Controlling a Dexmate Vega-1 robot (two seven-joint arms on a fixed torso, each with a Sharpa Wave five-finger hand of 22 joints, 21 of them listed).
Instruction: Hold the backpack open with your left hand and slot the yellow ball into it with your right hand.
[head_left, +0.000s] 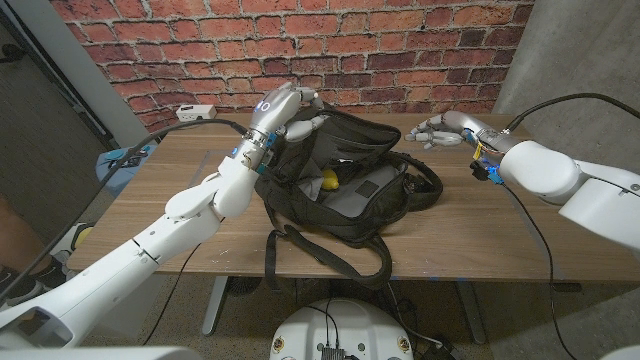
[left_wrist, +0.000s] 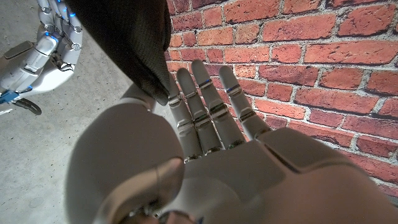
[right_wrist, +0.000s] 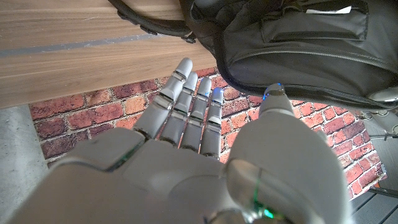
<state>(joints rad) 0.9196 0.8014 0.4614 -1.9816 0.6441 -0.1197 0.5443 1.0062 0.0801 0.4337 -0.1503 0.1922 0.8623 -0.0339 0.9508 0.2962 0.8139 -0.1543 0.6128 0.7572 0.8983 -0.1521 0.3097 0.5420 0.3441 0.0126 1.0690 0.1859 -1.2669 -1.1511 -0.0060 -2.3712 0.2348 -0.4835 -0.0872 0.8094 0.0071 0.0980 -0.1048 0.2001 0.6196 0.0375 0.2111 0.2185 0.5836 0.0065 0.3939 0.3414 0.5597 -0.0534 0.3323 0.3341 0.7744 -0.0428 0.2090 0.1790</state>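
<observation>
Black backpack (head_left: 352, 185) lying mid-tabletop (head_left: 470, 230), nearer the far edge, main compartment gaping upward; straps trailing over the near edge
Yellow ball (head_left: 328, 181) inside the open compartment, partly hidden by fabric
Left hand (head_left: 282, 110) raised at backpack's far-left rim, pinching the upper flap and holding it up; left wrist view: fingers (left_wrist: 205, 112) straight, side by side, black fabric (left_wrist: 134, 43) caught at thumb side
Right hand (head_left: 437, 131) above far edge of tabletop, just right of backpack, apart from it; fingers extended, slightly spread, nothing held; right wrist view: fingers (right_wrist: 186, 106) straight, pointing past the backpack's front pocket (right_wrist: 311, 37)
White power strip (head_left: 196, 111) at far-left corner of tabletop
Brick wall (head_left: 400, 50) behind table
</observation>
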